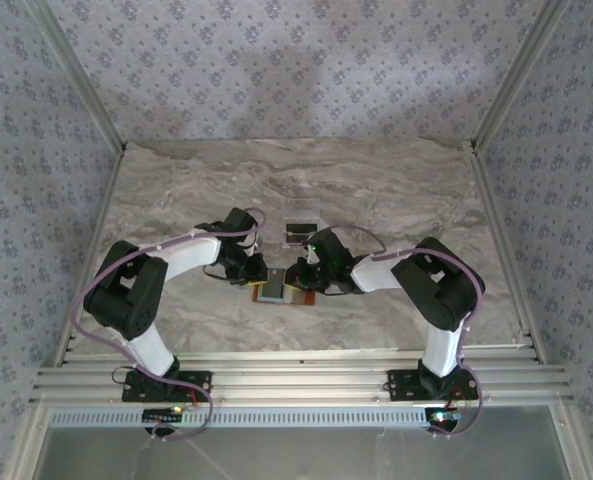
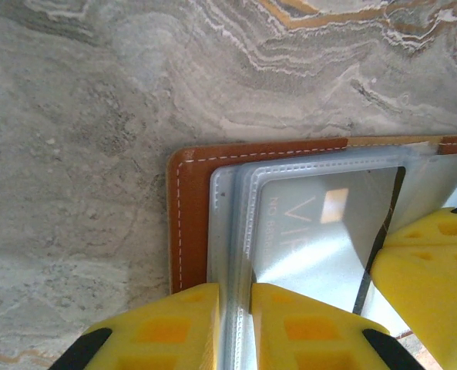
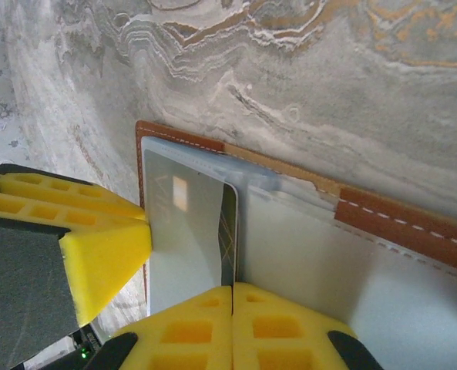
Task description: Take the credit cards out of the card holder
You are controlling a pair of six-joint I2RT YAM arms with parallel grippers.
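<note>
Pulling a card out is the step in hand: the card holder (image 2: pixel 188 223) lies open on the table (image 2: pixel 74 116), directly ahead of both grippers, which meet over it from opposite sides. Your left gripper (image 2: pixel 234 308) pinches the edge of the clear sleeve (image 2: pixel 226 193), which should pin the holder down. Your right gripper (image 3: pixel 233 304) has its fingers pressed together right at the edge of the whitish-silver credit card (image 3: pixel 186 223), which sits inside the sleeve just ahead and to the left of those fingertips. You cannot tell whether the card's edge is really caught between them. By the look of it, this card is not yet out. Next, hold the left pinch firm and draw the right gripper straight back toward itself; if the card does not follow, open up and bite deeper
</note>
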